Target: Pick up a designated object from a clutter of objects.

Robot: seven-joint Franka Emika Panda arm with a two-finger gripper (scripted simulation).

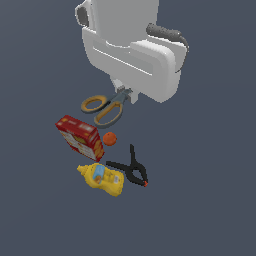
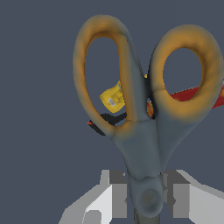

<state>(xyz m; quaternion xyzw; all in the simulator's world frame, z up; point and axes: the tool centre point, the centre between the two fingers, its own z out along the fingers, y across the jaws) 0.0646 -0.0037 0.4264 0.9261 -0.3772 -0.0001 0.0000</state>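
Gripping scissors at pivot, gripper fingers visible in both views

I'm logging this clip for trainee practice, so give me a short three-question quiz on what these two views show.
1. True or false: the gripper is closed on the scissors near their pivot.
2. Which object lies directly between the red cracker box and the black spring clamp in the exterior view? A) yellow mustard bottle B) small orange ball C) scissors
3. Fill in: the scissors' loop handles are coloured ______.

Key: 1 true; 2 B; 3 yellow-orange.
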